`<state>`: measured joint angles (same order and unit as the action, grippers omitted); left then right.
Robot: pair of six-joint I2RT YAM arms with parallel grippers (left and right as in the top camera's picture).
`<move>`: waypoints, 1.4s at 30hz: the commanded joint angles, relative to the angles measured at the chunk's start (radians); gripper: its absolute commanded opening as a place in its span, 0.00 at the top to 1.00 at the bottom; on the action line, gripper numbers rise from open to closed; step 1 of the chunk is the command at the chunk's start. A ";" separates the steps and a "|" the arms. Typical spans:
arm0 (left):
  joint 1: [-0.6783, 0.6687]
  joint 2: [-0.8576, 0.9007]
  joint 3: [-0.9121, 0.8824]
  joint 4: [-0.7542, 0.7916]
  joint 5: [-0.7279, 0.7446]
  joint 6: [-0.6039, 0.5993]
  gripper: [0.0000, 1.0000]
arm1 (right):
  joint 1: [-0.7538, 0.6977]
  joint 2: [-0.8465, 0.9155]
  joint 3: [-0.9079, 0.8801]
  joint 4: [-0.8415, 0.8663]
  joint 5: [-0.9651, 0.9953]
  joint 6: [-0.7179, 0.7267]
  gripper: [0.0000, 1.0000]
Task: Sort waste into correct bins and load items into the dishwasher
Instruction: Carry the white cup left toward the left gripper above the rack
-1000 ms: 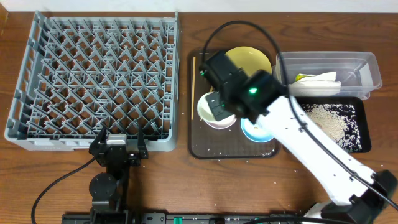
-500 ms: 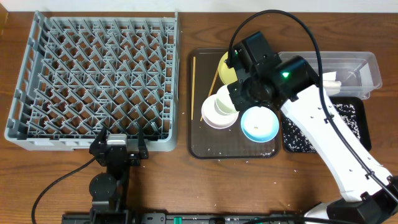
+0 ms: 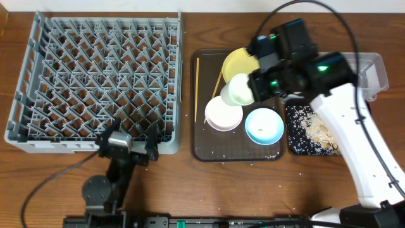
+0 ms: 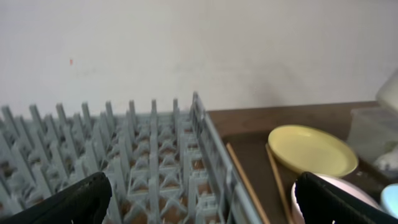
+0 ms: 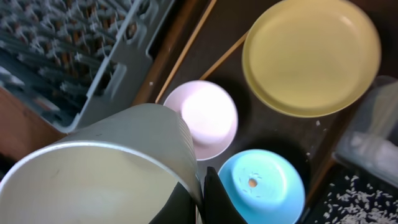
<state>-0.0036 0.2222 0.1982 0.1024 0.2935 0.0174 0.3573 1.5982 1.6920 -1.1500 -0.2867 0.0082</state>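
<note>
The small white cup (image 3: pixel 239 90) hangs in the air at upper centre of the overhead view, tipped well over. It is pinched by one wall in the right pincer (image 5: pixel 198 198), whose jaws are closed thin on that rim. The grip is on a single edge of a smooth cup, so I judge a slip the main risk. Directly beneath lie the white bowl (image 3: pixel 223 114), the blue bowl (image 3: pixel 264 125) and the yellow plate (image 3: pixel 240 63) on the brown tray (image 3: pixel 205 152), and a dropped cup would strike or scatter them and the chopsticks (image 3: pixel 197 88) alongside. Further left stands the grey rack (image 3: pixel 95 82). Its upright pegs could catch the tilted cup and lever it out of the jaws if it is lowered crooked. The left pincer (image 3: pixel 130 149), spread wide and empty, sits at the rack's lower edge. A low swing could meet it there.
</note>
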 commanded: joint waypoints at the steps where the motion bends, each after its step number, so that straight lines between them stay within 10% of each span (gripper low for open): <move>1: 0.002 0.159 0.146 0.006 0.048 -0.015 0.04 | -0.047 -0.038 -0.002 0.007 -0.107 -0.051 0.99; 9: 0.002 0.651 0.510 -0.026 0.285 -0.013 0.04 | -0.108 -0.060 -0.002 0.053 -0.137 -0.050 0.99; 21: 0.002 1.008 0.795 0.057 1.107 -0.019 0.04 | -0.214 -0.059 -0.002 0.267 -0.526 -0.046 0.99; 42: -0.167 1.049 0.792 0.418 1.135 -0.073 0.04 | -0.163 -0.057 -0.002 0.558 -0.918 0.021 0.99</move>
<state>-0.1696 1.2720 0.9749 0.4797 1.4113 -0.0269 0.1837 1.5589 1.6909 -0.6090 -1.0847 0.0154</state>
